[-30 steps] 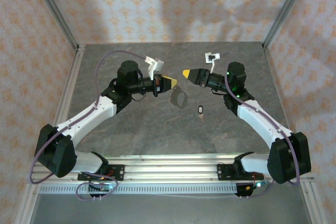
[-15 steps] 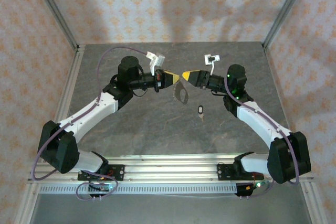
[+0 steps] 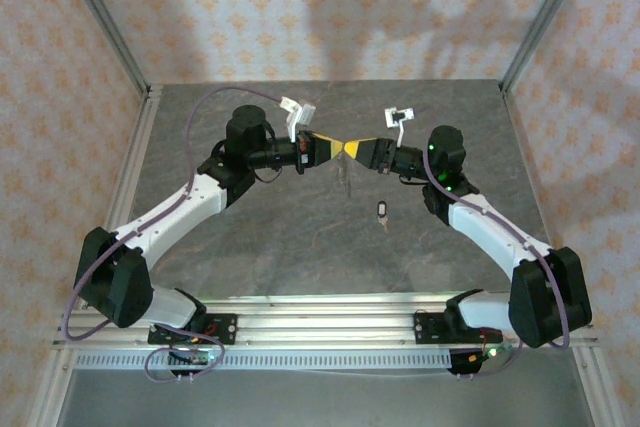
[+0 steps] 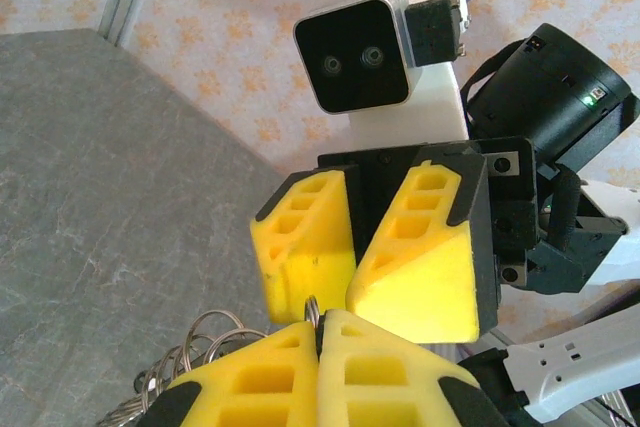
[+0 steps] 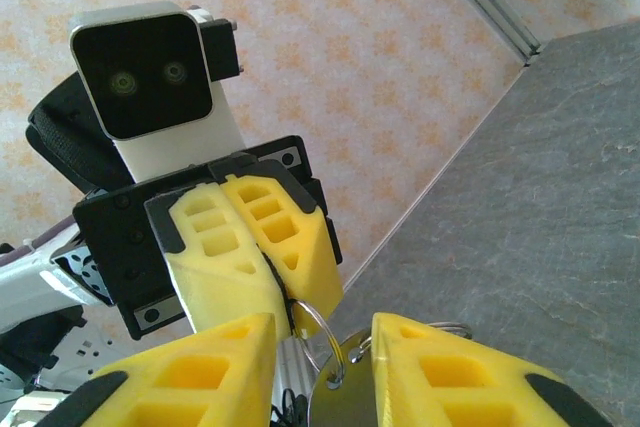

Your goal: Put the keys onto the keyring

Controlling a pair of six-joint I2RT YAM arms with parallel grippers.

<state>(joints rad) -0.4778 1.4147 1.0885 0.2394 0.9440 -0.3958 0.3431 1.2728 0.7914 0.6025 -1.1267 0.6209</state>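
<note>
My left gripper [image 3: 331, 147] is shut on the top edge of the keyring [image 3: 345, 176], a thin silvery loop that hangs from it above the table, with a metal tag and smaller rings below. In the left wrist view the keyring [image 4: 313, 309] pokes up between the pressed yellow fingertips of the left gripper [image 4: 322, 325]. My right gripper [image 3: 352, 148] meets it tip to tip. In the right wrist view the right gripper [image 5: 322, 335] stands open, with the keyring [image 5: 312, 319] between its fingers [image 5: 228, 365]. The small dark-headed key [image 3: 384, 211] lies flat on the table, below and right of both grippers.
The grey stone-patterned table [image 3: 280, 247] is bounded by metal rails [image 3: 130, 177] at the sides and patterned walls behind. Both arm bases sit on the rail along the near edge [image 3: 320, 332].
Both grippers have moved toward each other until their tips meet over the table's middle. The left one carried the keyring rightward and up. The right jaws have narrowed around the ring.
</note>
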